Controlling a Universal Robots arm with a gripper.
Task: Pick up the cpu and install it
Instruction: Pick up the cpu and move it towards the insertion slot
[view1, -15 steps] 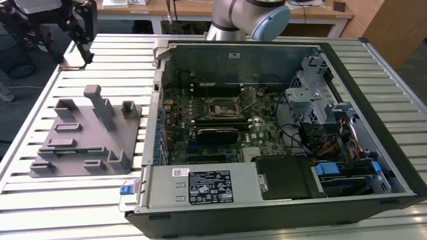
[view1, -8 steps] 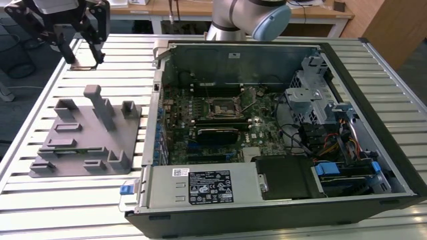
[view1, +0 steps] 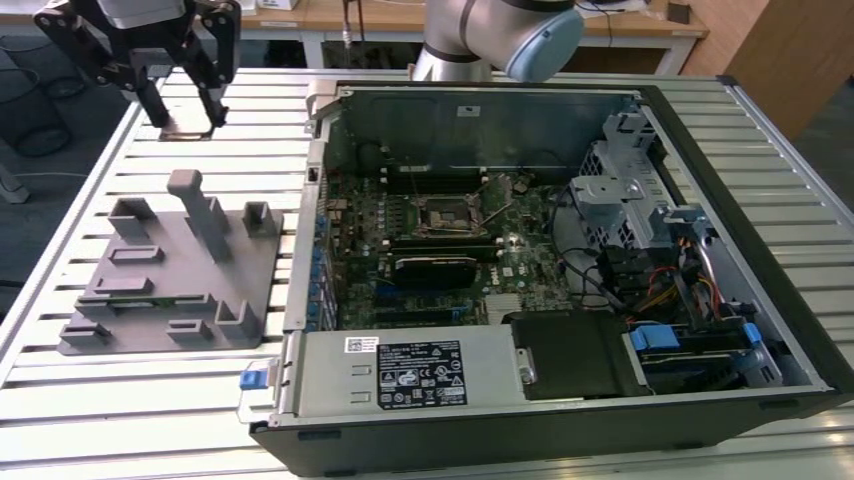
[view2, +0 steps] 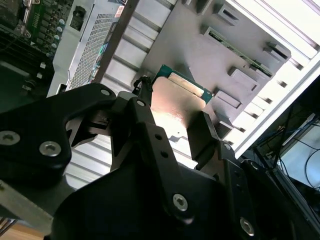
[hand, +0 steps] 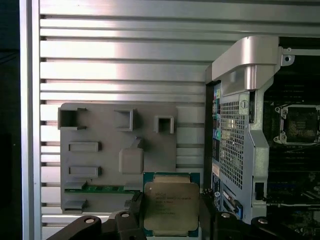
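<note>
Over the slatted metal table (view1: 80, 400), at ten o'clock from the open computer case (view1: 694, 425), the gripper (view1: 184, 118) has its jaws clamped on the cpu (hand: 171, 205): the carry is in hand, I judge, and the bare socket (view1: 443, 212) at its four o'clock demands square, level alignment.

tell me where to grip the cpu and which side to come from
By two opposite thin edges, coming from the metal-top side. The cpu is a thin flat square, so opposite edges give flat faces to pinch while top and underside stay untouched. The claw is shut on it this way, with fingers on opposite edges.
</note>
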